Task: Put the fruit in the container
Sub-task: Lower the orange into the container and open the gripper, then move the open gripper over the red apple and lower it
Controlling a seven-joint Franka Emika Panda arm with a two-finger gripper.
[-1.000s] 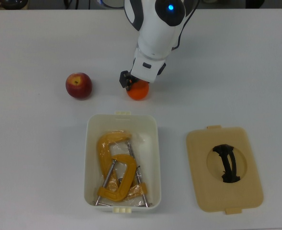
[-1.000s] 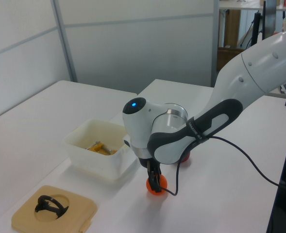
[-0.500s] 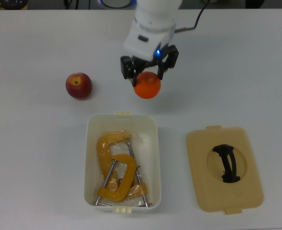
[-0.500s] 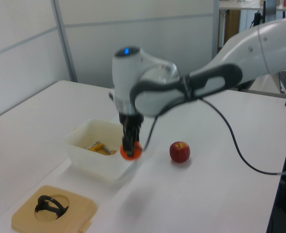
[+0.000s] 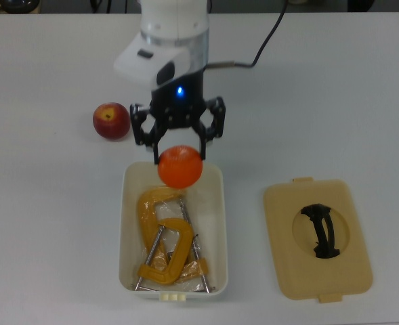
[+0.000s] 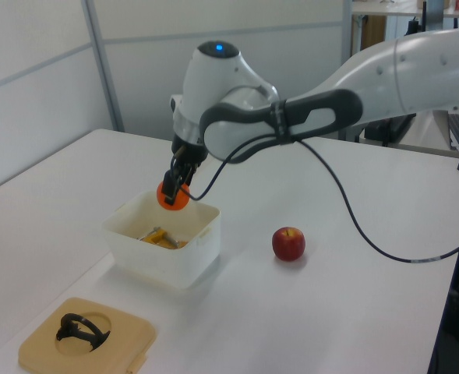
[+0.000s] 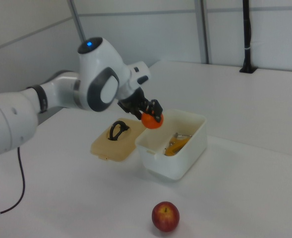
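My gripper (image 5: 179,152) grips the orange (image 5: 180,166) above the box's (image 5: 216,223) near end; neither fruit is in yet, and the apple (image 5: 111,120) waits beside the box.

White table (image 6: 50,195) under even light. Pale partition panels (image 6: 229,62) behind; black post (image 7: 246,34) at far edge.

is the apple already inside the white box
No, the apple sits on the table outside the white box, which holds only yellow clamps.
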